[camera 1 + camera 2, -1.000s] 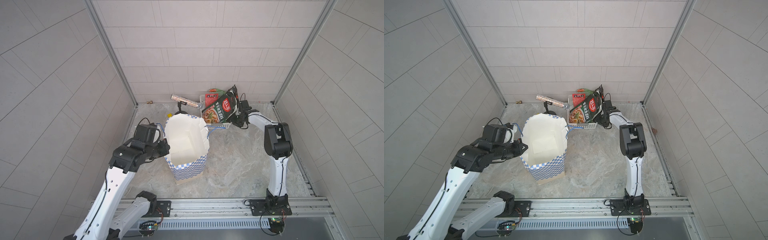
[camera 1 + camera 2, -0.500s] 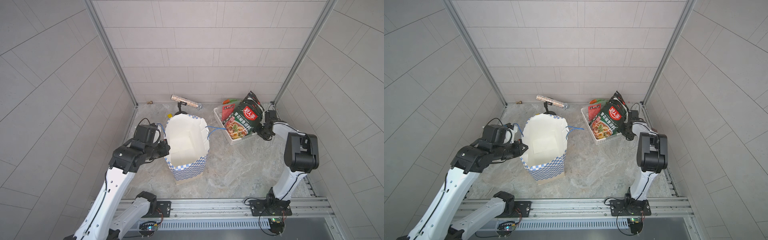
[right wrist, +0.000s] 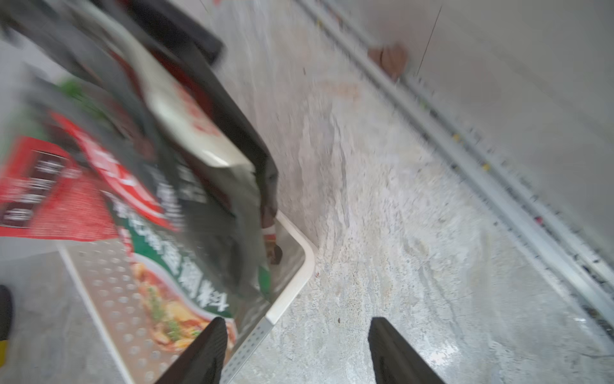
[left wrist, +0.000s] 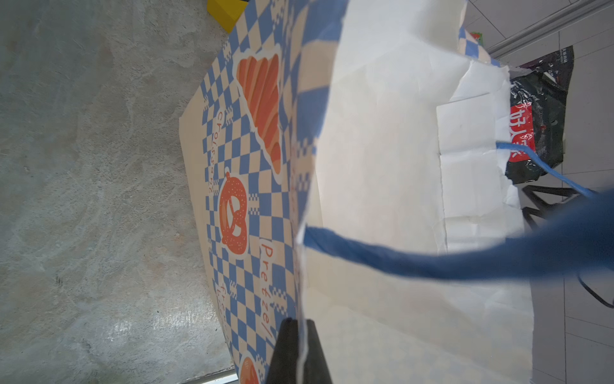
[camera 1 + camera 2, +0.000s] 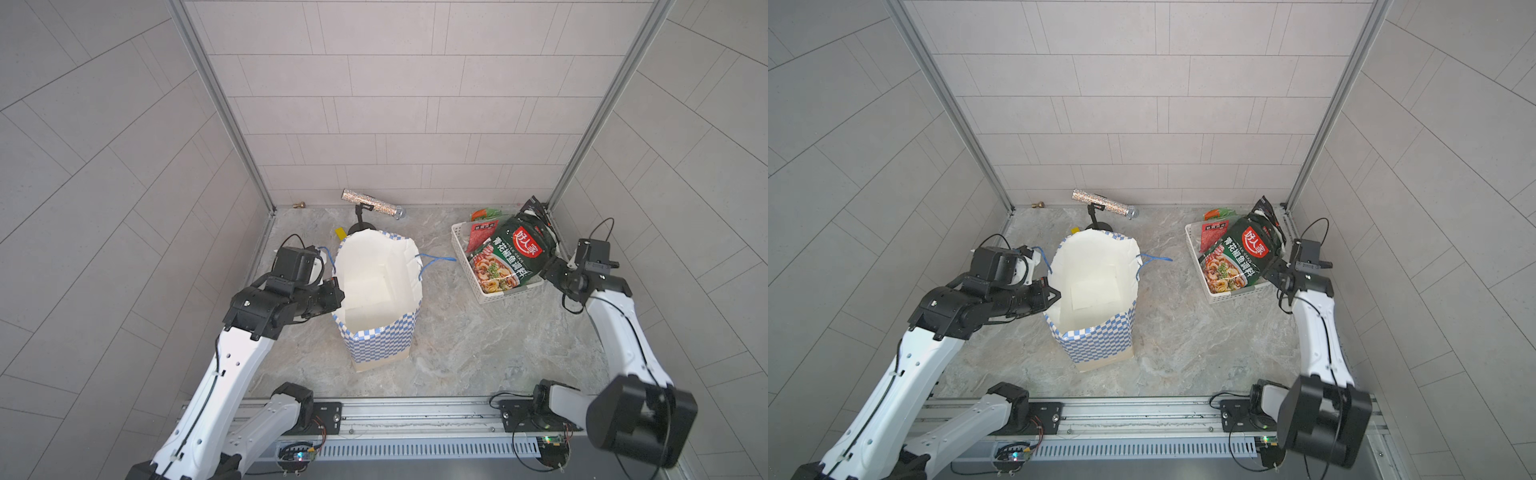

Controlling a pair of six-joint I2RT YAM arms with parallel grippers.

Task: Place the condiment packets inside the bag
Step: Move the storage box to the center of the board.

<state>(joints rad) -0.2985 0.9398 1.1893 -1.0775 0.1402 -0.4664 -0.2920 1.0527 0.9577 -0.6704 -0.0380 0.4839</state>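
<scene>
While the left gripper (image 4: pixel 300 327) pinches the bag (image 5: pixel 380 343) at its rim, the right gripper (image 3: pixel 297 320) hangs spread beside the far-right-corner basket (image 5: pixel 505 296), so picking likely calls for closing on the green packet (image 5: pixel 515 253) inside.

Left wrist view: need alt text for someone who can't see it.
The left gripper is shut on the rim of the blue-and-white checkered paper bag, white inside, croissant and pretzel prints outside. A blurred blue cord handle crosses close to the lens; a dark packet shows beyond the bag.
</scene>
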